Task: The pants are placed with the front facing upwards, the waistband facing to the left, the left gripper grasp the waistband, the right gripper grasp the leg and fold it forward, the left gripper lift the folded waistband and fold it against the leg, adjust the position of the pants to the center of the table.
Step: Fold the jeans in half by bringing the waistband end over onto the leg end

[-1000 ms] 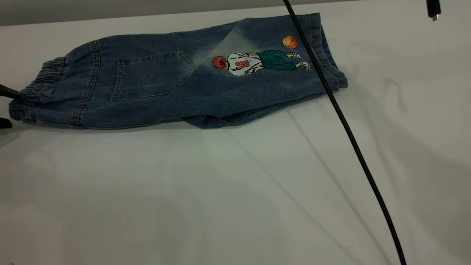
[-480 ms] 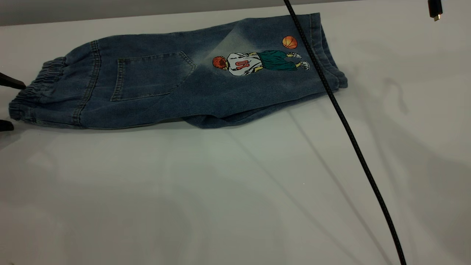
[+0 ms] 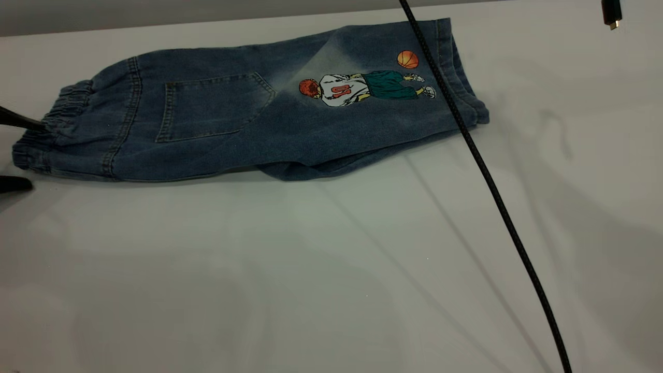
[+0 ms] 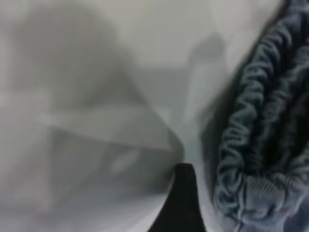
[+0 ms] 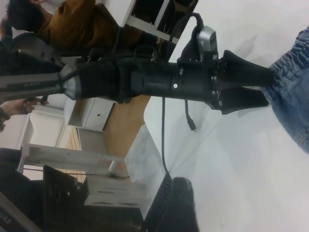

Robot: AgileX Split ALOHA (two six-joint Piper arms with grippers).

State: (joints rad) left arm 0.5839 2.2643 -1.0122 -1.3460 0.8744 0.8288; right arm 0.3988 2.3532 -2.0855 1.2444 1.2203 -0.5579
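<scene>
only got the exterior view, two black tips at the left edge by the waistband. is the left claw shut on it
Observer: No. The right wrist view shows the whole left claw open, its fingers spread at the waistband.
Operator: any finger under the cloth
Observer: The left wrist view shows one finger over the table beside the gathered band, with bare table between them.
Operator: and the other arm
Observer: The right claw is just a dark shape at the right wrist view's edge, away from the pants.
</scene>
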